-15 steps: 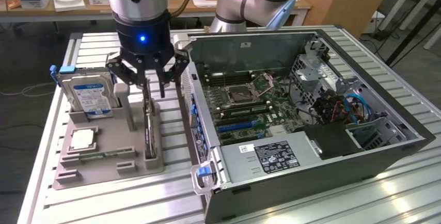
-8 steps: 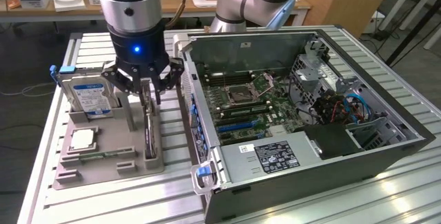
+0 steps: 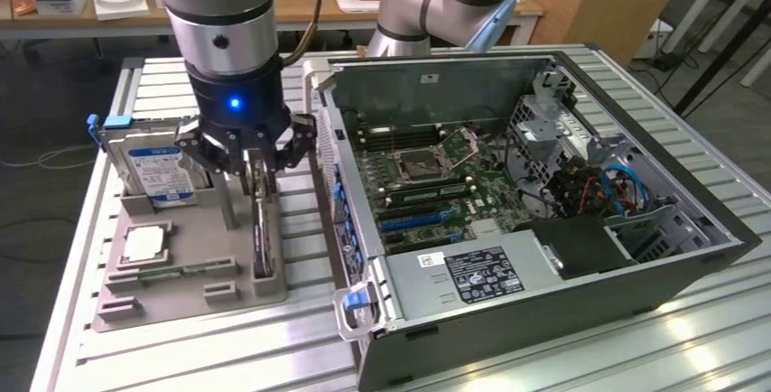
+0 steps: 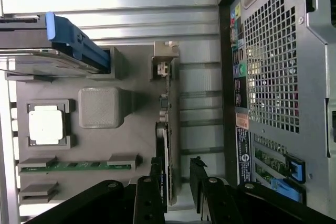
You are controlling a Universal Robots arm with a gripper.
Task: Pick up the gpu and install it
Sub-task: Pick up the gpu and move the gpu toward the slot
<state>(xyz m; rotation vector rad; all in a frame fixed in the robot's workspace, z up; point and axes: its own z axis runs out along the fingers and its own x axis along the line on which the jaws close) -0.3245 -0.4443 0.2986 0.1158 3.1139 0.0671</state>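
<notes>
Exterior view: gripper point(image 3: 259, 172) over the thin, flat, dark circuit-card gpu point(image 3: 262, 229), which stands on edge in a grey plastic holder tray point(image 3: 181, 285) on the ribbed metal surface point(image 3: 217, 349). Wrist view: fingers point(image 4: 200, 176) spread astride its top edge, not clamped. Looks stiff, light and fragile, so pinch the flat faces.

The arm point(image 3: 217, 13) hangs straight down, wrist upright, gripper point(image 3: 258, 180) pointing to six o'clock, fingers point(image 4: 197, 182) parted, blue light point(image 3: 235, 102) glowing.

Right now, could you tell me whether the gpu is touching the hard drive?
Apart. The wrist view shows bare grey holder between the gpu, standing on edge, and the hard drive.
</notes>
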